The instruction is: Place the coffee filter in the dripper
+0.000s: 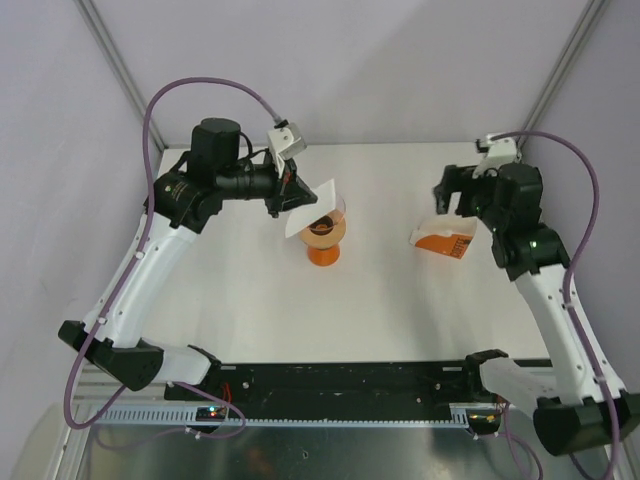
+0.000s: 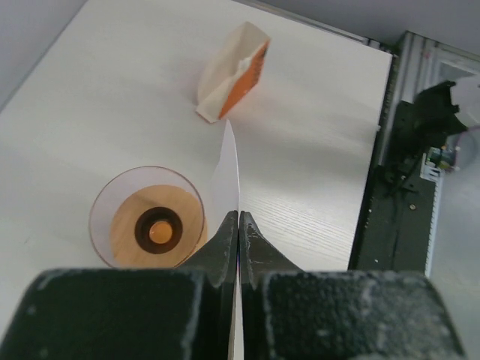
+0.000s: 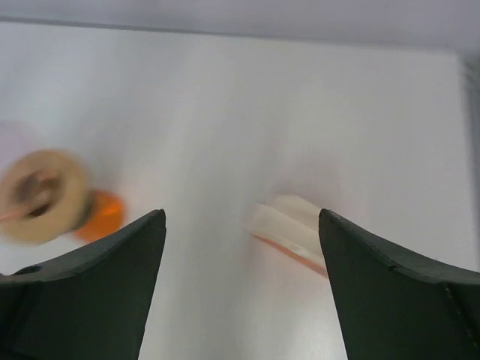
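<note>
My left gripper (image 2: 238, 219) is pressed together on the coffee filter (image 1: 311, 207), pinching the thin white sheet edge-on between its fingers. The filter hangs tilted on the side of the dripper (image 1: 335, 213) toward the left arm. I cannot tell how high its lower edge is relative to the dripper's rim, or whether paper and rim touch. In the left wrist view the sheet stands next to the round rim, outside the cone.

The dripper is clear and faintly pink. It stands upright on an orange base (image 1: 323, 254) on the white table (image 1: 400, 300). Well apart from the dripper, toward the right arm, lies an orange and white packet (image 1: 443, 240).

My right gripper (image 3: 241, 219) hovers over that packet, far from the dripper, with its jaws spread wide and nothing between them. The right wrist view is blurred. I can make out the dripper only as a smeared ring with an orange patch beside it.
</note>
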Tool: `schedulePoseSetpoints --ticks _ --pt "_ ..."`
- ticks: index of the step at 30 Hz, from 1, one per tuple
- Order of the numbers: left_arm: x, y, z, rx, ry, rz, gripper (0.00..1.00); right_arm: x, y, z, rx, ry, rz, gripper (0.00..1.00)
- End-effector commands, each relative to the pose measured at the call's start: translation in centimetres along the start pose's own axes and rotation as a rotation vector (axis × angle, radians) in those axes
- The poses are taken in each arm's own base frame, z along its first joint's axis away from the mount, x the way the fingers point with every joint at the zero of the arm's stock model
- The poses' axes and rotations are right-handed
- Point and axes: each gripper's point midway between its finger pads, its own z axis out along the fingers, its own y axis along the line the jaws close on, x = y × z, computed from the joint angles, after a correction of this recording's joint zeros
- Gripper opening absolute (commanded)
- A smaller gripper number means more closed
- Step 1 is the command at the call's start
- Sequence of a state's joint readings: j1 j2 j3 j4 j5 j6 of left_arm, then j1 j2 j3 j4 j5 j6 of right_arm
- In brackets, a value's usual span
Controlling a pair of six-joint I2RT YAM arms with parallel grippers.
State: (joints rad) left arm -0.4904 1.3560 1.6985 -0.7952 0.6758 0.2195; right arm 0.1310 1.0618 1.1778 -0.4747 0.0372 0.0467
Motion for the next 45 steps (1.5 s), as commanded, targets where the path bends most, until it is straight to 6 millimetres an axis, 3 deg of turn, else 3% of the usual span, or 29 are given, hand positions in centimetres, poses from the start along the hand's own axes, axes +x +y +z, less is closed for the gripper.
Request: schedulePoseSetpoints --ticks 1,5,10,13,17,19,24,25,26,27,29,32,34,39,45 --pt "-1.8 -3.7 -1.9 0.144 -0.059 0.08 0.0 -4.7 12.4 -6.8 -0.542 -0.214 -0.187 0.89" --pt "-1.1 -5.5 -2.0 0.214 -0.046 0.087 0.0 -3.5 21.5 -12.7 -0.956 -0.275 -0.309 0.92" --pt "-0.8 -8.2 -2.2 0.306 -0.033 0.1 0.0 -2.2 27.2 -14.7 -1.164 -0.284 -0.329 0.94" --pt "-0.5 -9.8 -2.8 0.36 -0.03 0.105 0.0 -1.1 28.9 -15.3 -1.247 -0.265 -0.346 0.9" --pt "-0.8 -11.1 -4.1 0.402 -0.041 0.111 0.0 -0.2 29.4 -15.8 -1.304 -0.241 -0.367 0.77" --pt "-1.0 -11.8 -4.4 0.432 -0.047 0.104 0.0 0.2 29.7 -16.4 -1.348 -0.232 -0.371 0.65" --pt "-1.0 -12.3 -4.5 0.452 -0.046 0.095 0.0 1.3 29.9 -17.3 -1.41 -0.197 -0.391 0.11" --pt "-1.0 -12.3 -4.5 0.448 -0.044 0.093 0.02 1.6 29.8 -17.4 -1.414 -0.189 -0.397 0.06" --pt "-1.0 -12.2 -4.5 0.441 -0.041 0.09 0.12 1.9 29.6 -17.5 -1.415 -0.178 -0.408 0.03" --pt "-0.9 -12.0 -4.5 0.427 -0.036 0.086 0.28 2.2 29.4 -17.6 -1.418 -0.179 -0.426 0.01" --pt "-0.7 -11.6 -4.6 0.389 -0.022 0.09 0.52 3.3 28.6 -18.1 -1.428 -0.148 -0.466 0.0" --pt "-0.4 -11.2 -5.5 0.333 0.003 0.144 0.66 4.5 27.2 -19.3 -1.461 -0.122 -0.523 0.0" --pt "-0.1 -11.1 -6.2 0.307 0.022 0.163 0.68 5.0 26.3 -20.4 -1.485 -0.119 -0.553 0.0" --pt "1.0 -11.5 -6.2 0.314 0.059 0.14 0.57 5.8 25.3 -22.3 -1.545 -0.112 -0.581 0.0" --pt "1.4 -14.1 -5.7 0.393 0.088 0.143 0.51 6.7 25.6 -22.9 -1.581 -0.081 -0.586 0.0"
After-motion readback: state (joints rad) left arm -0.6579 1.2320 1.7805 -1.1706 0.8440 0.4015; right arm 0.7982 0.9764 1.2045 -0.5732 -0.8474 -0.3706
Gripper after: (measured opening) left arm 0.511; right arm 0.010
